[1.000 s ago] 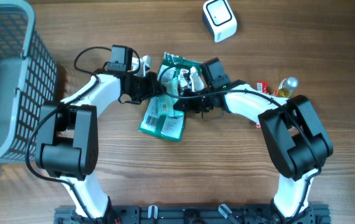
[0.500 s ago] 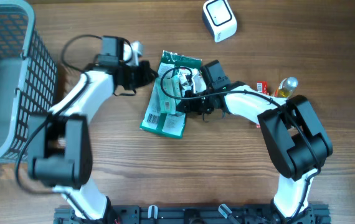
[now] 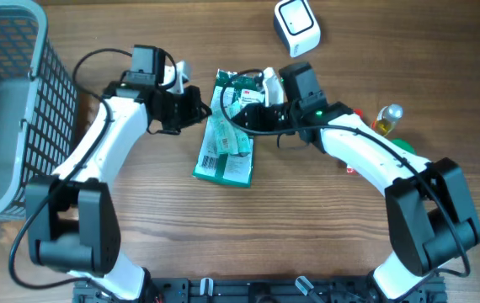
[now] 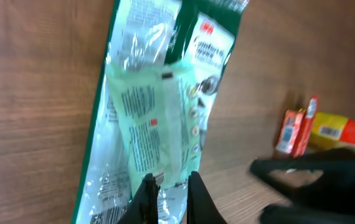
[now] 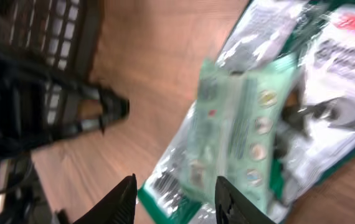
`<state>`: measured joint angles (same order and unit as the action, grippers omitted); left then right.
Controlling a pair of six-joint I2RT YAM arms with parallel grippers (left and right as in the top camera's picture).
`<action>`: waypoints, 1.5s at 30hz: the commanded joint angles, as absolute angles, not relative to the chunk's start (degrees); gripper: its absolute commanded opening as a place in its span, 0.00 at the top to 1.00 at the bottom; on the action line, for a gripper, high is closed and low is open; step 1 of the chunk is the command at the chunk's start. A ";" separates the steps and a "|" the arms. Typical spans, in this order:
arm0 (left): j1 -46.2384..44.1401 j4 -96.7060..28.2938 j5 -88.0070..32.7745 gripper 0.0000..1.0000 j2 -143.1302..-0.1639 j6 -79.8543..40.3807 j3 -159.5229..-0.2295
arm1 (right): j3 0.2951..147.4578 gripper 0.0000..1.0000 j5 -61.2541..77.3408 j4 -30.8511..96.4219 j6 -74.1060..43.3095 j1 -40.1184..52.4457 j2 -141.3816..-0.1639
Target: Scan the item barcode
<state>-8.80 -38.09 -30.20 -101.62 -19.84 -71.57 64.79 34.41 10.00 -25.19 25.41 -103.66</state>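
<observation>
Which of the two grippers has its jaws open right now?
The right gripper: its jaws stand wide apart with nothing between them, over the green packet. The left gripper has its jaws shut.

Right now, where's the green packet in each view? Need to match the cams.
Overhead: green packet lies flat mid-table, long axis running away from the robot, between the two arms.
Left wrist: green packet fills the centre-left, from the top edge to the bottom.
Right wrist: green packet takes the right half, running diagonally.
Shared landmark: the pale inner pouch down the packet's middle.
</observation>
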 commanded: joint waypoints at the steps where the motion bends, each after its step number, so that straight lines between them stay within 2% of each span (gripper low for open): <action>1: -11.62 -39.07 -29.65 0.96 -105.54 -19.73 -71.16 | 65.34 0.60 31.05 8.27 -23.97 23.83 -103.77; 9: -13.15 -40.42 -24.67 0.96 -108.92 -19.77 -71.13 | 65.32 0.58 30.24 4.93 -23.97 23.79 -107.55; 17: -13.30 -39.48 -24.56 0.95 -109.03 -19.79 -68.23 | 65.32 0.48 30.22 1.89 -22.22 23.81 -111.11; 23: -13.30 -36.64 -24.58 0.94 -109.62 -20.21 -66.74 | 65.30 0.48 30.79 0.82 -22.68 23.81 -113.03; 28: -13.30 -36.91 -24.56 0.92 -109.62 -20.16 -66.74 | 65.14 0.51 38.94 2.74 -22.96 24.23 -115.57; 32: -13.10 -36.88 -24.56 0.96 -109.62 -20.16 -66.76 | 65.14 0.51 39.11 6.79 -25.52 26.11 -115.63; 39: -10.57 -37.01 -29.10 0.96 -107.61 -20.18 -66.81 | 65.14 0.52 41.54 7.16 -26.15 28.86 -115.63; 45: -9.74 -36.82 -31.75 0.96 -105.45 -20.10 -66.81 | 66.11 0.48 44.69 4.95 -27.33 26.57 -115.61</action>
